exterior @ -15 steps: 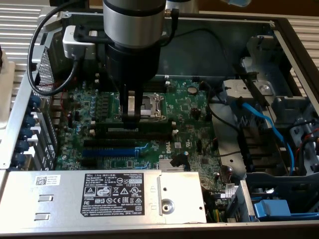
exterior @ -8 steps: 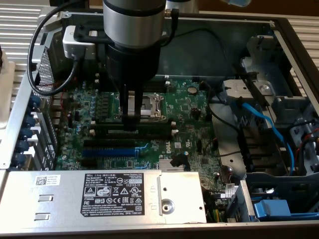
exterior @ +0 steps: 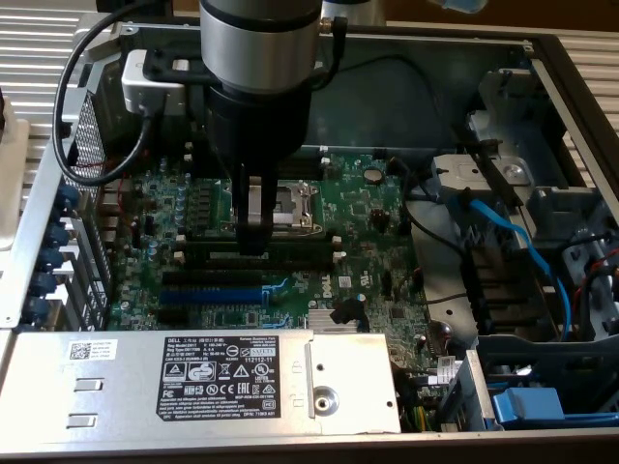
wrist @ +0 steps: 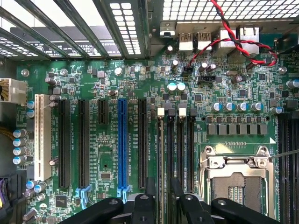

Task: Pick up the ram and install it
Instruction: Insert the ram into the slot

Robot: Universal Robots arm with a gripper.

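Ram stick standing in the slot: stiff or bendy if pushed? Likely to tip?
The ram is a thin flat board: probably stiff lengthwise, light, but apt to crack if twisted. It stands on edge in a black slot, so it likely tips sideways only if not seated; that I cannot tell.

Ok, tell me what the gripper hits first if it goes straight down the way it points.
Most likely the ram, standing in a memory slot right under the gripper, between its open fingers; the fingers would land on the neighbouring slots. The gap is hard to judge.
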